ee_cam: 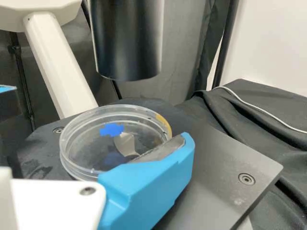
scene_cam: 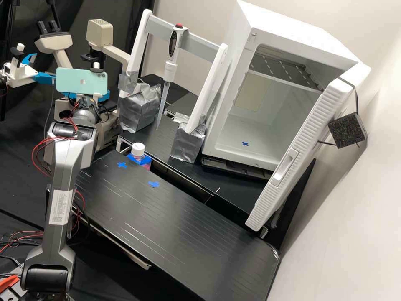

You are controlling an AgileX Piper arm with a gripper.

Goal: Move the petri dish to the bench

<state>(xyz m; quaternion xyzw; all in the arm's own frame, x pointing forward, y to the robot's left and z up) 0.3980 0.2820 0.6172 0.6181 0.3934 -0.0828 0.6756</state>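
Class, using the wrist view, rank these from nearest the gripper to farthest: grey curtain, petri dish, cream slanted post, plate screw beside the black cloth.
1. Petri dish, over the dark plate.
2. Plate screw, on the side toward the black cloth.
3. Cream slanted post, behind the plate.
4. Grey curtain, in the background.

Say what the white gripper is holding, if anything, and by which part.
Nothing. The clear round plastic petri dish is at the gripper's place, over the flat dark grey stage; it isn't held.
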